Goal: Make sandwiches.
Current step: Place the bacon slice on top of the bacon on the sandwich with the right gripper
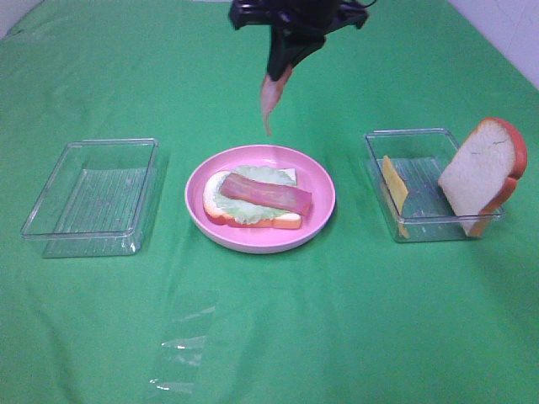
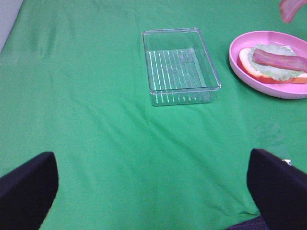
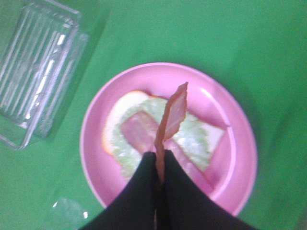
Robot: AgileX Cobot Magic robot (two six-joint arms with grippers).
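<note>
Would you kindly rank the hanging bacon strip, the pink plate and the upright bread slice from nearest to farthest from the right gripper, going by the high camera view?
1. Bacon strip: pinched in the right gripper, hanging below it.
2. Pink plate: beneath the gripper, centre.
3. Bread slice: leaning in the tray, far right.

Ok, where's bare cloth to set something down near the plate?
Free: the wide cloth on the near side of the pink plate, left tray and right tray, except the clear film; also the gaps between plate and trays. Crowded: the plate, under the right tool holding a bacon strip.
</note>
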